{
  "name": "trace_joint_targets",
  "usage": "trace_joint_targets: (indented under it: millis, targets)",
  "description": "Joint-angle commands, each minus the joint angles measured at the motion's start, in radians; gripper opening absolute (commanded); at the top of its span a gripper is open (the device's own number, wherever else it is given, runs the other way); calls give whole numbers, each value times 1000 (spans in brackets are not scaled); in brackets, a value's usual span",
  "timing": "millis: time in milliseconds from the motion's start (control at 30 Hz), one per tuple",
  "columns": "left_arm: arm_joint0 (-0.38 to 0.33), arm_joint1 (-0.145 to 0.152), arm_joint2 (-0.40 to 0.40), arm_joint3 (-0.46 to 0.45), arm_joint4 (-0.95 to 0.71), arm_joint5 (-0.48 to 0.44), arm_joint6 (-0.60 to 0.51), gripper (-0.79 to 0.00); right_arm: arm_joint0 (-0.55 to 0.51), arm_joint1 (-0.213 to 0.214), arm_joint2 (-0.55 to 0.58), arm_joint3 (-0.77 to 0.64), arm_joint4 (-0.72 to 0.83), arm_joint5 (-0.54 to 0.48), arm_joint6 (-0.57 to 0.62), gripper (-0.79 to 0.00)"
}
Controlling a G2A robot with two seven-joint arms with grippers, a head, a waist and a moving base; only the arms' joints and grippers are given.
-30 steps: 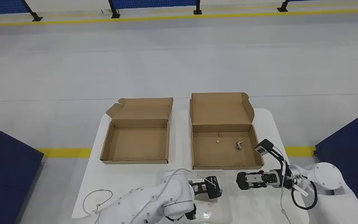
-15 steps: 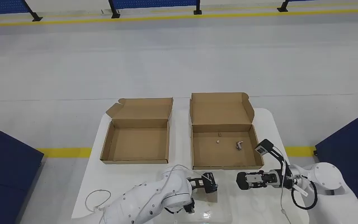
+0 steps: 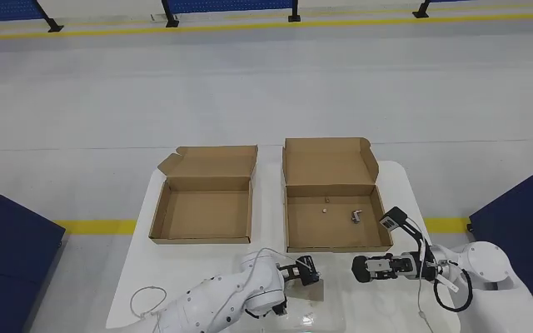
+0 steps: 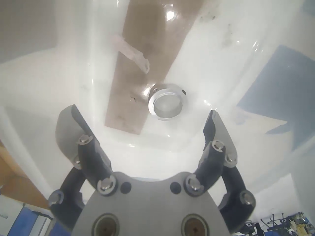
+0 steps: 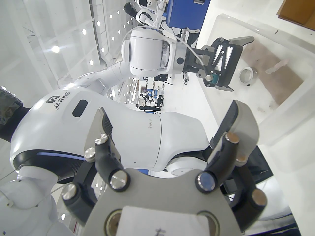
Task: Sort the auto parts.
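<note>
A silver metal ring (image 4: 167,103) lies on the floor of a clear plastic bin (image 5: 283,133), with a small clear plastic part (image 4: 130,55) just beyond it. My left gripper (image 4: 142,116) hangs open over the bin, the ring just ahead of its fingertips and nothing between them. The right wrist view shows that left gripper (image 5: 222,65) beside the ring (image 5: 247,74) and the clear part (image 5: 276,67). My right gripper (image 5: 168,114) is open and empty, held off to the side of the bin and facing the left gripper (image 3: 312,275).
Two open cardboard boxes stand behind the bin. The left box (image 3: 202,212) holds nothing; the right box (image 3: 333,223) holds a few small metal parts (image 3: 356,216). A loose white cable (image 3: 146,300) lies at the table's front left.
My left gripper has shifted a little to the left and toward the boxes over the bin. The right arm has not moved.
</note>
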Motion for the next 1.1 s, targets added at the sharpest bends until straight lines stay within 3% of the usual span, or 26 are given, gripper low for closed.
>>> trace_joint_targets:
  millis: [0, 233, 300, 500, 867, 1067]
  targets:
    - [0, 0, 1, -3, 2, -2, 2, 0, 0, 0, 0, 0, 0, 0, 0, 0]
    - [16, 1, 3, 10, 36, -10, 26, -18, 0, 0, 0, 0, 0, 0, 0, 0]
    - [19, 0, 1, 10, 42, -11, 26, -268, 0, 0, 0, 0, 0, 0, 0, 0]
    - [24, -1, -8, 1, 66, -16, 13, -403, 0, 0, 0, 0, 0, 0, 0, 0]
    - [42, -4, -22, 11, 76, -47, 14, -456, 0, 0, 0, 0, 0, 0, 0, 0]
    - [41, -16, -14, 32, 84, -51, -2, -539, 0, 0, 0, 0, 0, 0, 0, 0]
